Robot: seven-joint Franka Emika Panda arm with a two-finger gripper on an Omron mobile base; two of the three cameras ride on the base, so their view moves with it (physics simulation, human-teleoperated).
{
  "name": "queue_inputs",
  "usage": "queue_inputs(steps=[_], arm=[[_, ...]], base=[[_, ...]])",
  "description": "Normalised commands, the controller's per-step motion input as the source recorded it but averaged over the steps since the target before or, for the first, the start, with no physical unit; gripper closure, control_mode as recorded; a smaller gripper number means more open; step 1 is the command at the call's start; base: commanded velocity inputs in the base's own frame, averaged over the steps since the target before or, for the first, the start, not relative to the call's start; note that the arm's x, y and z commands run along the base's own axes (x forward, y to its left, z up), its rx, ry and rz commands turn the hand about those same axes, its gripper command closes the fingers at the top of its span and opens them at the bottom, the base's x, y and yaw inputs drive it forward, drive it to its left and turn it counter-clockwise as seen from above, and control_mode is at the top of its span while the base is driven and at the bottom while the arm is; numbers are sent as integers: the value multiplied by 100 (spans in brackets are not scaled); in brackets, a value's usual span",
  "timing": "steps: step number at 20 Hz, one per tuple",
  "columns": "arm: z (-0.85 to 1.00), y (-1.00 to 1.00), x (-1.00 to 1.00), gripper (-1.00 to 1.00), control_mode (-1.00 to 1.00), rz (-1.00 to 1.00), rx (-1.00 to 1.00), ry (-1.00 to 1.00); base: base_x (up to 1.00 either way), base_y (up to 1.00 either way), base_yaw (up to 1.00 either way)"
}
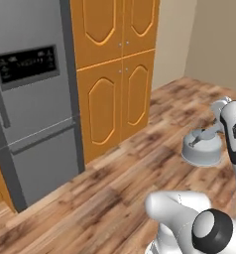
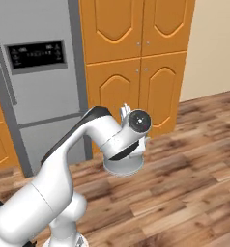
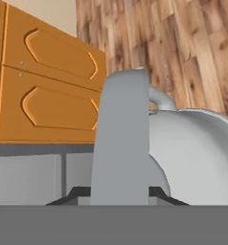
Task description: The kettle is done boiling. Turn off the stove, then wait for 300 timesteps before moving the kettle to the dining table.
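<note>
The kettle (image 1: 203, 150) is a squat silver-grey dome that hangs in the air above the wooden floor. My gripper (image 1: 211, 131) is shut on its slanted straight handle (image 3: 121, 143). In the hand view the handle rises between my two dark fingertips (image 3: 74, 194), with the rounded kettle body (image 3: 197, 162) to its right. In the right base view the kettle (image 2: 124, 166) shows just under my bent wrist, partly hidden by the arm. The stove and the dining table are out of view.
A tall grey refrigerator (image 1: 35, 99) stands at the left, with orange panelled cabinet doors (image 1: 115, 74) beside it. Wooden floor (image 1: 140, 163) stretches out ahead and to the right, up to a beige wall (image 1: 214, 34).
</note>
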Motion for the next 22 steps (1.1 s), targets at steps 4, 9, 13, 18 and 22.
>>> queue_inputs(steps=[4,9,13,18,22], arm=[[0,0,0,100,100,0,0,0],[0,0,0,100,100,0,0,0],[0,0,0,100,100,0,0,0],[0,0,0,100,100,0,0,0],[0,0,0,100,100,0,0,0]], base=[[-20,-37,-41],[-20,-37,-40],[-22,-36,-41],[-21,-37,-40],[-21,-34,-39]])
